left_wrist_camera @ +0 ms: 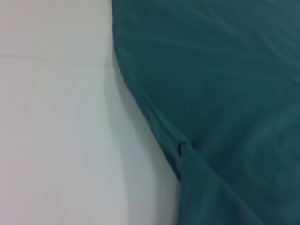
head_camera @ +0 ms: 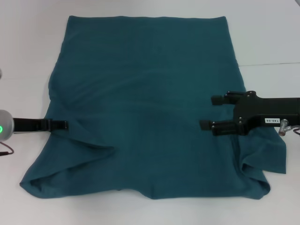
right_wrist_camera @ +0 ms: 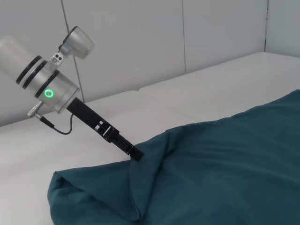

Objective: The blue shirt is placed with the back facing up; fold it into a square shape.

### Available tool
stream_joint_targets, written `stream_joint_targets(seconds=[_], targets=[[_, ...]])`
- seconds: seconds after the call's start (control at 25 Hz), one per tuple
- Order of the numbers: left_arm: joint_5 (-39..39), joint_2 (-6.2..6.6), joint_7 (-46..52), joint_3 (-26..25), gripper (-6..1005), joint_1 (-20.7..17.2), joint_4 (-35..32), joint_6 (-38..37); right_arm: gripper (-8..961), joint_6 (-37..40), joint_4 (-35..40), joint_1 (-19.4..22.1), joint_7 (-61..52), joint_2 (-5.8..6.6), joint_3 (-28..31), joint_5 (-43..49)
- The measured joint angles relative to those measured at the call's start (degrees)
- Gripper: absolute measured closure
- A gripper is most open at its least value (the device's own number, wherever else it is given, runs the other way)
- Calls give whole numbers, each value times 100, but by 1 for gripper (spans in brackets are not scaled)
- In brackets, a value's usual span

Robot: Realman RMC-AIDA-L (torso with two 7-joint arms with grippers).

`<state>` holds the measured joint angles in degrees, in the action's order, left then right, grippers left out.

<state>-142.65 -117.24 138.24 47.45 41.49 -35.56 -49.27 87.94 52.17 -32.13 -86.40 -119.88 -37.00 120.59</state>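
Note:
The blue shirt (head_camera: pixel 145 93) lies spread on the white table, with its near corners rumpled and folded in. At the shirt's left edge my left gripper (head_camera: pixel 65 124) shows as one slim black bar. In the right wrist view the left gripper (right_wrist_camera: pixel 136 153) meets a raised ridge of the shirt (right_wrist_camera: pixel 225 168) and is open at that edge. My right gripper (head_camera: pixel 212 112) is over the shirt's right side, open, its two fingers apart with nothing between them. The left wrist view shows only the shirt's edge (left_wrist_camera: pixel 211 93) against the table.
The white table (head_camera: pixel 28 56) runs around the shirt on all sides. A seam in the tabletop (head_camera: pixel 272 64) lies at the right. A pale wall (right_wrist_camera: pixel 140 37) stands behind the table in the right wrist view.

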Motion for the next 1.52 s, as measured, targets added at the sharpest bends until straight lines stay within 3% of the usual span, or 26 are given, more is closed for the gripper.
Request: stream_joint_targets(seconds=[0.24,0.64,1.0,1.2,1.52], targets=[[49,-72,-325,-25,79,123,156,-13,26,-5,-1,-2,-31,0,0,-7],[69,-71,-328,-52,524,179,156,-22,26,-7,-5,31,-43,0,0,-52],[71,-79,-331,-13,738,224,78,-23,26,-30,-96,-2,-17,-3,27,-64],[56,-94,-331,-10,936,220,-22,33,26,-32,-96,-4,-2,0,47,-64],[29,-107,-332,-8,958,217,-11,210,26,-51,-138,-8,0,0,53,-63]])
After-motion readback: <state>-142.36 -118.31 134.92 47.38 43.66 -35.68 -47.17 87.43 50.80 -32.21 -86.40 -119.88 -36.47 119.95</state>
